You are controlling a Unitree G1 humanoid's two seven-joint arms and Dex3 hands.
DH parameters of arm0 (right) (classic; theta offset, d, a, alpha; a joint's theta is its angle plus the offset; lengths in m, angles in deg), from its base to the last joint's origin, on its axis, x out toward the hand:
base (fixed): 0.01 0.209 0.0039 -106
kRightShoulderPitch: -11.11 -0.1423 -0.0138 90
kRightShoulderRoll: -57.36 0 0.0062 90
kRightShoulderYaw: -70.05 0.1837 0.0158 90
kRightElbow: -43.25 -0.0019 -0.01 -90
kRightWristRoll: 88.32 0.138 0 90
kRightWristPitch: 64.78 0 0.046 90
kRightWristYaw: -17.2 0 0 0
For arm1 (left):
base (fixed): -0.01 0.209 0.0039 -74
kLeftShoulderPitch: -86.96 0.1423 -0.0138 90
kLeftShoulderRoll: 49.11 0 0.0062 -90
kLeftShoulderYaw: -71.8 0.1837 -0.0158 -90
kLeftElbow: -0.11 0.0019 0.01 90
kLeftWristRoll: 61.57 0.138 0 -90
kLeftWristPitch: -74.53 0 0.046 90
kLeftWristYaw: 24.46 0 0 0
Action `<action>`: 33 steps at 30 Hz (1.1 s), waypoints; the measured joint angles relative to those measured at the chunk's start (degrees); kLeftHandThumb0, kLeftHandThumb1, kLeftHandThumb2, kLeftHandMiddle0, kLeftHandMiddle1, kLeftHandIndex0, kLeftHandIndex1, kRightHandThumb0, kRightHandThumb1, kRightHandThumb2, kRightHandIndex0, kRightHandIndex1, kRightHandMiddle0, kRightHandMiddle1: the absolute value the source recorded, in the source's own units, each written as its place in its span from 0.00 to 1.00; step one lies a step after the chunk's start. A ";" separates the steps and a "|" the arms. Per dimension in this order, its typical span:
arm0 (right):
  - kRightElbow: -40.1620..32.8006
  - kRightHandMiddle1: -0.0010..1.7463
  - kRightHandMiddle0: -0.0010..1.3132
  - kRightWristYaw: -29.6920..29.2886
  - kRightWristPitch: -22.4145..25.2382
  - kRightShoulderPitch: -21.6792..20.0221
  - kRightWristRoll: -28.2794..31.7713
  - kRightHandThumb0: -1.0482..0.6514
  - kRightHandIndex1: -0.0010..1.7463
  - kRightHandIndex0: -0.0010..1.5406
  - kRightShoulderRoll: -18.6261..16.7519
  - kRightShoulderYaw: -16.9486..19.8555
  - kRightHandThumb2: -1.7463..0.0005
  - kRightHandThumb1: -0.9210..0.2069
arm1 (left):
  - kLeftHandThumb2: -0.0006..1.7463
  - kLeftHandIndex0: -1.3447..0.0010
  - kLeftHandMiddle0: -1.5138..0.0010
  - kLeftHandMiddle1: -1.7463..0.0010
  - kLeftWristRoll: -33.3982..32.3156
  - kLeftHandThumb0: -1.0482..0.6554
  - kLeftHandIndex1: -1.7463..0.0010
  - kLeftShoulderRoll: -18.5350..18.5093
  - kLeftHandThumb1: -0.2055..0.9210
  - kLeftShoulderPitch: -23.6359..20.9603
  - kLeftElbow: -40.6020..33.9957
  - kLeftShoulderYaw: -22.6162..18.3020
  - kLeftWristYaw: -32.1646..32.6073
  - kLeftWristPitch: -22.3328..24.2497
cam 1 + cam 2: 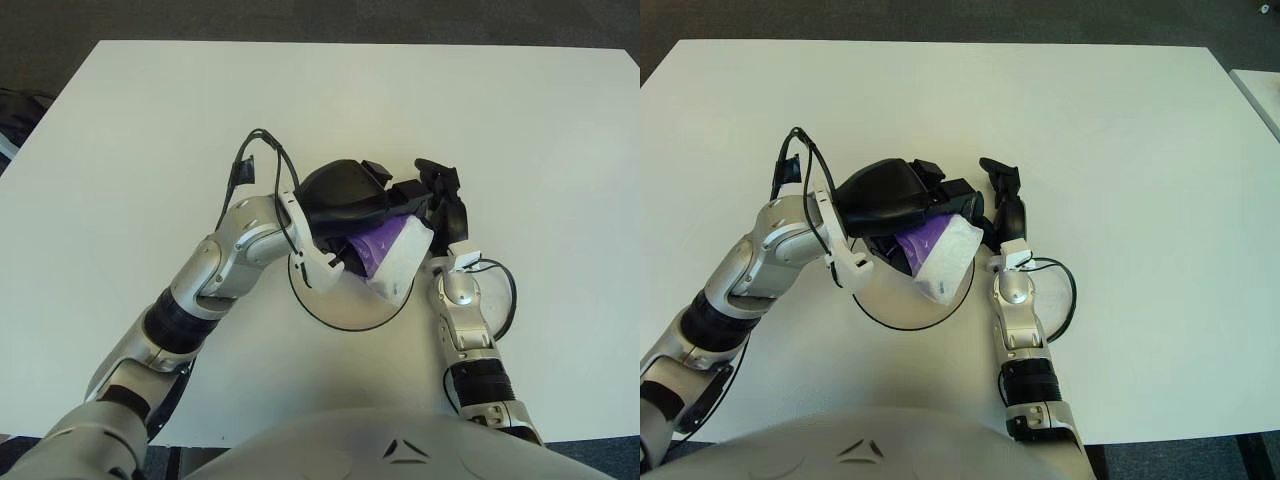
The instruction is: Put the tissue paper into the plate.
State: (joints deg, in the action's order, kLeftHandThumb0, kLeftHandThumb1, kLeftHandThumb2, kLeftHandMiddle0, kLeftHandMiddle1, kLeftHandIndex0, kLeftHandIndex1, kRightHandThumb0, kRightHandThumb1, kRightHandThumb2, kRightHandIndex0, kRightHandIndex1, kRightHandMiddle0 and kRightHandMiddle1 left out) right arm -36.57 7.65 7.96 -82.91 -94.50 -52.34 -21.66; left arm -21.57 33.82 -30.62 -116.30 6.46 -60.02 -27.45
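Left eye view is showing the left hand (pixel 350 205) gripping the tissue pack (pixel 390 255), purple and white, and holding it tilted over the plate (pixel 345 310) on the white bench (pixel 150 120). Right hand (pixel 440 195) is showing just beside the pack on its right; whether its fingers are wide or narrow cannot be told.

Tissue pack (pixel 395 255): purple with a white side, plain. Plate (pixel 345 305): white with a thin dark rim. Left hand (pixel 345 200): black shell, white bracket; forearm silver. Right hand (pixel 445 195): black; wrist silver and white. Table (pixel 150 130): plain white. Floor: dark grey.
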 measured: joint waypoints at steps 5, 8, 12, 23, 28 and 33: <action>1.85 0.56 0.00 0.21 -1.55 -1.19 0.05 0.27 0.26 0.13 0.41 0.05 0.50 0.00 | 0.71 0.58 0.19 0.00 2.01 0.35 0.00 -1.88 0.52 -2.10 -0.23 -0.42 -1.24 0.00; 3.06 0.56 0.00 0.46 -2.60 -1.99 0.06 0.26 0.26 0.13 0.67 0.10 0.50 0.00 | 0.70 0.59 0.19 0.00 2.32 0.35 0.00 -2.87 0.52 -3.19 -0.24 -0.61 -1.98 -0.37; 4.90 0.56 0.00 0.53 -4.32 -3.21 0.09 0.27 0.26 0.14 0.93 0.23 0.51 0.00 | 0.71 0.58 0.19 0.00 3.26 0.35 0.00 -4.19 0.52 -4.16 -0.32 -0.90 -2.84 -0.96; 8.40 0.57 0.00 0.59 -5.69 -5.96 0.88 0.26 0.25 0.14 1.12 0.89 0.51 0.00 | 0.72 0.57 0.18 0.00 4.20 0.35 0.00 -6.44 0.51 -5.92 -0.31 -0.96 -4.66 -2.93; 9.57 0.58 0.00 0.58 -6.19 -6.87 0.96 0.25 0.26 0.15 1.24 1.02 0.51 0.00 | 0.71 0.58 0.18 0.00 4.54 0.35 0.00 -7.02 0.52 -6.23 -0.31 -0.96 -5.29 -3.93; 10.37 0.60 0.00 0.59 -6.49 -7.33 1.01 0.26 0.27 0.16 1.28 1.16 0.52 0.00 | 0.71 0.58 0.18 0.00 4.66 0.35 0.00 -7.58 0.52 -6.28 -0.30 -0.96 -5.95 -4.87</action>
State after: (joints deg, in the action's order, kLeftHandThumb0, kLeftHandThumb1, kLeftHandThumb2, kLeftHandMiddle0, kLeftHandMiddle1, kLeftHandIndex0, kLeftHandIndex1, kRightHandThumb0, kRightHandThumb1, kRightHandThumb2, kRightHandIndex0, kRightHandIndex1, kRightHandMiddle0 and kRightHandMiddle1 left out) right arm -26.20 8.23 1.47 -90.24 -93.49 -51.06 -20.51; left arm -16.91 26.24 -36.90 -116.60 5.50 -65.97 -32.33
